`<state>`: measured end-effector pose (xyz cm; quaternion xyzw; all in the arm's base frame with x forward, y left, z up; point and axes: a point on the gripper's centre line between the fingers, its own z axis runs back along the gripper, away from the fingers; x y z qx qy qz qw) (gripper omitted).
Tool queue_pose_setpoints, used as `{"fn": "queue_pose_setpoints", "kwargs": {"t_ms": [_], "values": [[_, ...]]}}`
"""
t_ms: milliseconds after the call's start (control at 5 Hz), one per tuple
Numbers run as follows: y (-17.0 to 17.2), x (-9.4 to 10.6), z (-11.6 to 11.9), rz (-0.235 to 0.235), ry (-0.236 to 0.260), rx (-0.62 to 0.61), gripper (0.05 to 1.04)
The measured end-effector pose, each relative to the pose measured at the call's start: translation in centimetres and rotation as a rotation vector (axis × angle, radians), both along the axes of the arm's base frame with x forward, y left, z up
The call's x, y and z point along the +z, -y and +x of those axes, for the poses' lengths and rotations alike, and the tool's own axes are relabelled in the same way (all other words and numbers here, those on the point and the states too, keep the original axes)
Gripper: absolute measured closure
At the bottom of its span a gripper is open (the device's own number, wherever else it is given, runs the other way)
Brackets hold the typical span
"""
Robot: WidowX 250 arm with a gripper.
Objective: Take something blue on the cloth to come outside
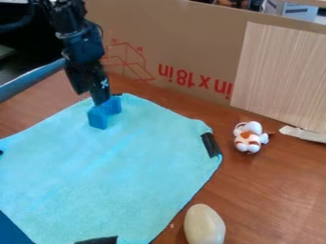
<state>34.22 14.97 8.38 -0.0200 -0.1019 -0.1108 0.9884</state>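
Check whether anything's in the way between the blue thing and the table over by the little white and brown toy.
Nothing visible stands between the blue object and the table there; the black tape at the cloth edge looks flat.

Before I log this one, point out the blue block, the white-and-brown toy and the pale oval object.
Blue block (pixel 98 119): camera view, near side.
White-and-brown toy (pixel 247 139): camera view, mid-body.
Pale oval object (pixel 204 225): camera view, upper surface.

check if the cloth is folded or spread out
Spread out: the light blue cloth lies open, mostly flat, over the wooden table.
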Motion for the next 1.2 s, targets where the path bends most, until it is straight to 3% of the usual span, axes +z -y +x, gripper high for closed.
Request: {"fn": "queue_pose_setpoints", "kwargs": {"t_ms": [200, 800, 1000, 1200], "values": [[-0.2, 0.4, 0.3, -0.010, 0.014, 0.067, 0.083], [0.4, -2.5, 1.5, 0.012, -0.044, 0.123, 0.083], [0.6, -3.2, 1.7, 0.021, -0.060, 0.128, 0.131], [0.3, -3.7, 1.7, 0.030, -0.074, 0.136, 0.432]]}}
